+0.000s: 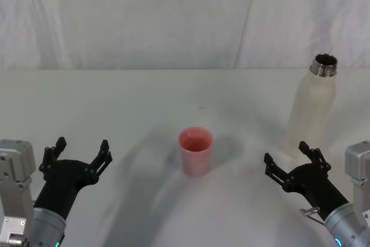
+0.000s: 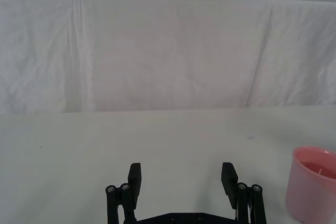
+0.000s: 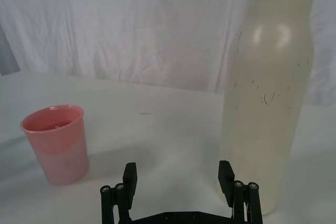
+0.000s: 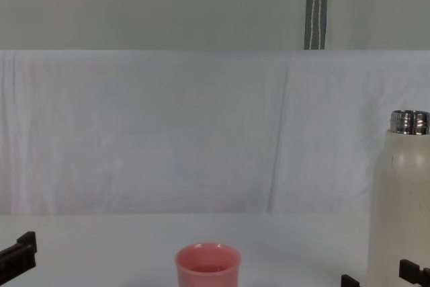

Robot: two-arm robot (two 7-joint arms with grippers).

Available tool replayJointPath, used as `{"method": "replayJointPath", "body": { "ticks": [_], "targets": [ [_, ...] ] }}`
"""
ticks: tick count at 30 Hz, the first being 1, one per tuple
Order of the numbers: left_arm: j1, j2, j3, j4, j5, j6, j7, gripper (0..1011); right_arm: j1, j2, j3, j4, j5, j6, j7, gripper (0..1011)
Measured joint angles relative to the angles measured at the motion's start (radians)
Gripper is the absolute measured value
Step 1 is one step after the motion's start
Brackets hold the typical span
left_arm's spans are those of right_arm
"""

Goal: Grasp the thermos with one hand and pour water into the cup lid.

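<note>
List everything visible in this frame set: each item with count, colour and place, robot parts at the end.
thermos: 1, cream-white with an open steel neck, upright on the right side of the table, just beyond the right gripper.
cup lid: 1, pink, upright near the table's middle, apart from the thermos and both grippers.
table: 1, covered in white, spanning the foreground.
backdrop cloth: 1, white, hanging behind the table.
pole: 1, grey, upright behind the cloth, right of centre in the chest view.
left gripper: 1, black, open, low at the near left, holding nothing.
right gripper: 1, black, open, near right, short of the thermos's base, holding nothing.
</note>
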Motion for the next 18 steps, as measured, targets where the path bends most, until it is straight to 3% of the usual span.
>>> {"method": "replayJointPath", "body": {
  "ticks": [18],
  "targets": [
    [0.0, 0.0, 0.0, 0.0, 0.0, 0.0, 0.0, 1001, -0.001, 0.001, 0.001, 0.004, 0.005, -0.004, -0.005, 1001]
  ]
}}
